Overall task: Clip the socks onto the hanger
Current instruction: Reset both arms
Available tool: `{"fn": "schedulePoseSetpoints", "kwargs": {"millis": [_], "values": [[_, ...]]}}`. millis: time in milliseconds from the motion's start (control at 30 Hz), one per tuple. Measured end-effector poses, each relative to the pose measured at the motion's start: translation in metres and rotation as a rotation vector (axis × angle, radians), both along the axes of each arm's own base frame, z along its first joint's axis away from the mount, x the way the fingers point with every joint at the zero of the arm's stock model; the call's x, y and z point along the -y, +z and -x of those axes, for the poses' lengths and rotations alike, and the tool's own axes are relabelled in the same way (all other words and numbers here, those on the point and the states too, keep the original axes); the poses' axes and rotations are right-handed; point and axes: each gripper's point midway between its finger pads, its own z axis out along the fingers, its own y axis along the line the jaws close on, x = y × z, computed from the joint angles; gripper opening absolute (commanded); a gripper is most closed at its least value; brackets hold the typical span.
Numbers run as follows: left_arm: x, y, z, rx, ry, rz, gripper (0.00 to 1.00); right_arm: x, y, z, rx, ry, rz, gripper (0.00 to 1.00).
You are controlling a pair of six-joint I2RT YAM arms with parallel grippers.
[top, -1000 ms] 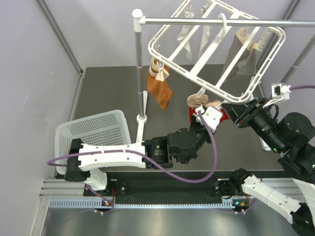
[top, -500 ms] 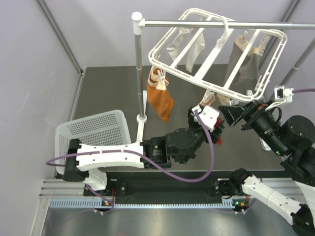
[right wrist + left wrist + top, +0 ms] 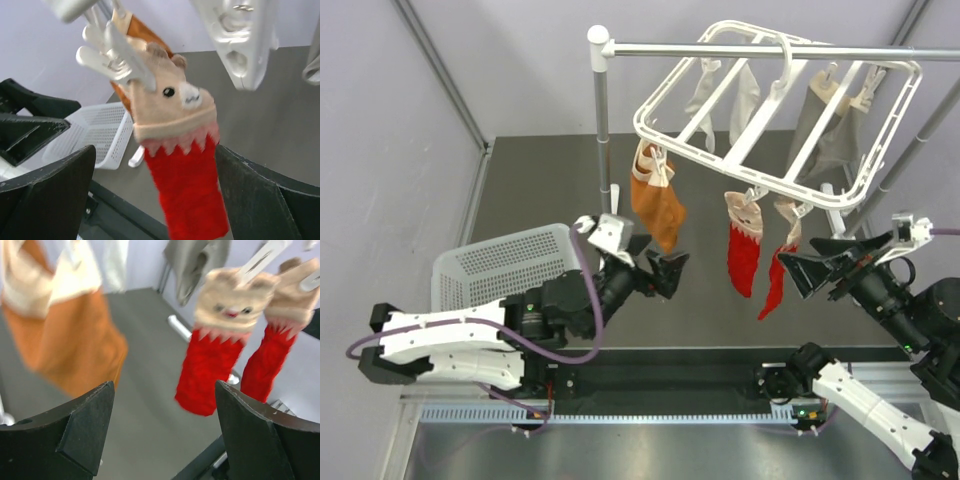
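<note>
The white hanger (image 3: 692,150) hangs tilted from the rail by its hook. Two red socks with pale animal-face cuffs (image 3: 744,250) (image 3: 775,282) dangle from clips on its near edge. An orange sock (image 3: 658,205) hangs to their left, with white (image 3: 705,95) and grey-beige socks (image 3: 820,125) behind. My left gripper (image 3: 655,265) is open and empty below the orange sock; its view shows the red socks (image 3: 210,375) ahead, apart from the jaws (image 3: 162,390). My right gripper (image 3: 817,262) is open just right of the red pair. One red sock (image 3: 187,195) hangs ahead of its spread fingers (image 3: 155,150), clipped by a white peg (image 3: 117,55).
A grey metal stand has an upright pole (image 3: 603,140) and a top rail (image 3: 720,47) that carries the hanger. A white perforated basket (image 3: 510,265) lies at the left, also seen in the right wrist view (image 3: 95,132). The tabletop is dark grey, with grey walls around.
Both grippers have opened and drawn back from the red socks, which now hang from the clips. The left arm has swung left and back. The hanger has swung up to the right.
</note>
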Motion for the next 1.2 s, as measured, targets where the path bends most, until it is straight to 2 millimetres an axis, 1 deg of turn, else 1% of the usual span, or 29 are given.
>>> {"fn": "schedulePoseSetpoints", "kwargs": {"millis": [100, 167, 233, 300, 400, 500, 600, 700, 733, 800, 900, 967, 1033, 1200], "values": [[-0.027, -0.032, -0.002, -0.06, 0.032, 0.004, 0.86, -0.011, -0.014, 0.006, -0.01, 0.072, 0.03, 1.0], [-0.04, -0.051, -0.002, -0.092, 0.048, 0.002, 0.86, -0.021, -0.024, 0.008, -0.021, 0.131, 0.052, 1.0], [-0.054, -0.065, -0.002, -0.122, 0.064, 0.009, 0.86, -0.031, -0.034, 0.012, -0.029, 0.191, 0.073, 1.0], [-0.064, -0.068, 0.0, -0.142, 0.069, 0.038, 0.86, -0.039, -0.039, 0.015, -0.022, 0.241, 0.08, 1.0], [-0.076, -0.068, 0.001, -0.167, 0.071, 0.098, 0.86, -0.045, -0.039, 0.025, 0.021, 0.308, 0.076, 1.0], [-0.083, -0.071, 0.002, -0.19, 0.077, 0.137, 0.86, -0.043, -0.034, 0.032, 0.074, 0.319, 0.052, 1.0], [-0.086, -0.085, 0.003, -0.216, 0.088, 0.139, 0.86, -0.041, -0.041, 0.034, 0.081, 0.315, 0.037, 1.0], [-0.089, -0.106, 0.004, -0.247, 0.092, 0.139, 0.86, -0.045, -0.063, 0.03, 0.039, 0.315, 0.029, 1.0], [-0.091, -0.125, 0.005, -0.264, 0.097, 0.122, 0.86, -0.049, -0.086, 0.025, -0.007, 0.316, 0.03, 1.0], [-0.094, -0.136, 0.007, -0.279, 0.089, 0.15, 0.86, -0.056, -0.105, 0.02, -0.022, 0.324, -0.002, 1.0], [-0.103, -0.168, 0.011, -0.309, 0.077, 0.17, 0.87, -0.062, -0.145, 0.018, -0.08, 0.331, -0.031, 1.0], [-0.108, -0.18, 0.013, -0.322, 0.068, 0.198, 0.87, -0.065, -0.159, 0.014, -0.107, 0.33, -0.034, 1.0], [-0.112, -0.187, 0.015, -0.337, 0.054, 0.242, 0.87, -0.067, -0.165, 0.012, -0.119, 0.324, -0.034, 1.0], [-0.115, -0.197, 0.02, -0.359, 0.01, 0.367, 0.87, -0.066, -0.161, 0.002, -0.09, 0.284, -0.065, 1.0]]}}
